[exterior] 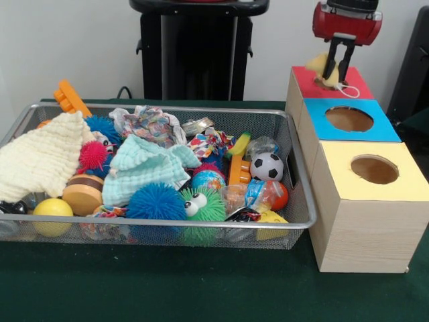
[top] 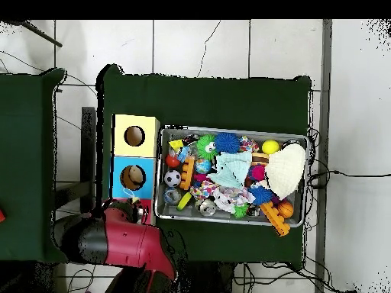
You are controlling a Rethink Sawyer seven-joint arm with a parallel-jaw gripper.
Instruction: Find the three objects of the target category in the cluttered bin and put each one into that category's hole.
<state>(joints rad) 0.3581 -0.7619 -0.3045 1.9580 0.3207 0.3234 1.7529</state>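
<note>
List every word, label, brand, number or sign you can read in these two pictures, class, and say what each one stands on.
None can be read.
The crinkly packet in the wire bin has printing, too blurred to read.
The patterned cloth shows only colours, no letters.
The red, blue and yellow box tops bear no writing.
The gripper shows no marking.

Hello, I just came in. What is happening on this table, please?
The robot arm holds its pincer over the red-topped box, shut on a pale yellow soft object that looks about to go into that box. The blue-topped box and yellow-topped box next to it show open round holes. The wire bin beside them is full of toys, balls and cloths.
</note>
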